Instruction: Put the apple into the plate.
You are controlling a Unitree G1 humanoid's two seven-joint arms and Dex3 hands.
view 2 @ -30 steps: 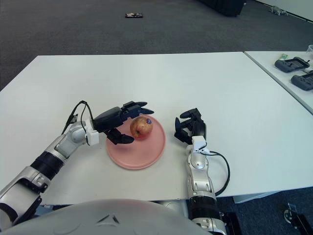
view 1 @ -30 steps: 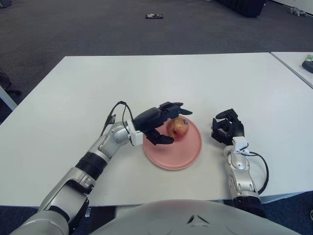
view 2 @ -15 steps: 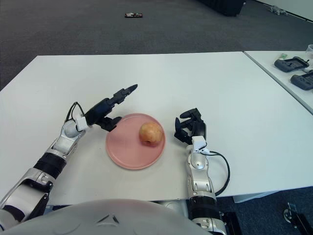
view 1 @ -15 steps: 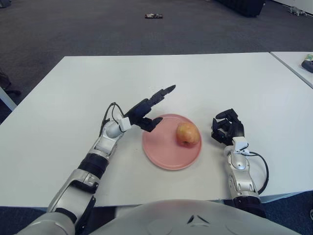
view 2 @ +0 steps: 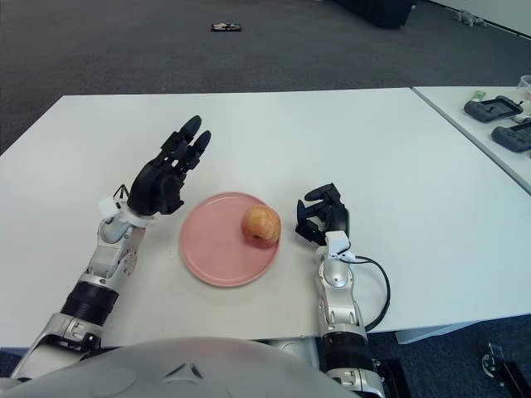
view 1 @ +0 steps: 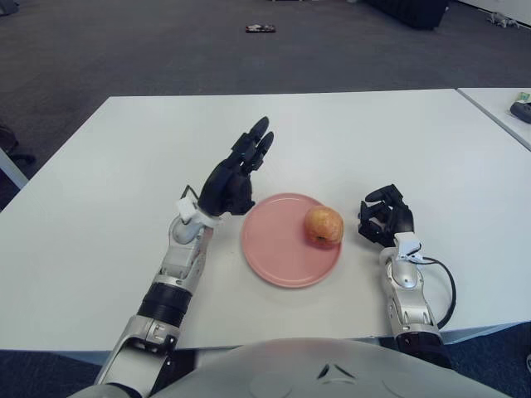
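One apple (view 1: 323,225) lies on the plate (view 1: 282,257), resting at the plate's right edge, on the side nearer the right hand. The apple is reddish-yellow; the plate is pink and round and sits flat on the white table (view 1: 124,166).

Left hand (view 1: 234,176): raised above the table just left of the plate, beyond the plate's left rim. Its fingers (view 1: 259,139) are extended and spread, pointing up and away from the robot. It grasps nothing and touches neither plate nor apple.

Right hand (view 1: 383,216): positioned just right of the plate, low over the table surface, clear of the plate rim. Its fingers are curled inward, and nothing is held in them. A black cable (view 1: 446,286) loops beside the right forearm, to the right of the plate.

Far right of the plate, on an adjoining table (view 2: 489,133), lie two dark handheld devices (view 2: 498,108). Well beyond the plate, past the table's far edge, a small dark object (view 1: 261,27) lies on the grey carpet (view 1: 124,50); what it is cannot be told.
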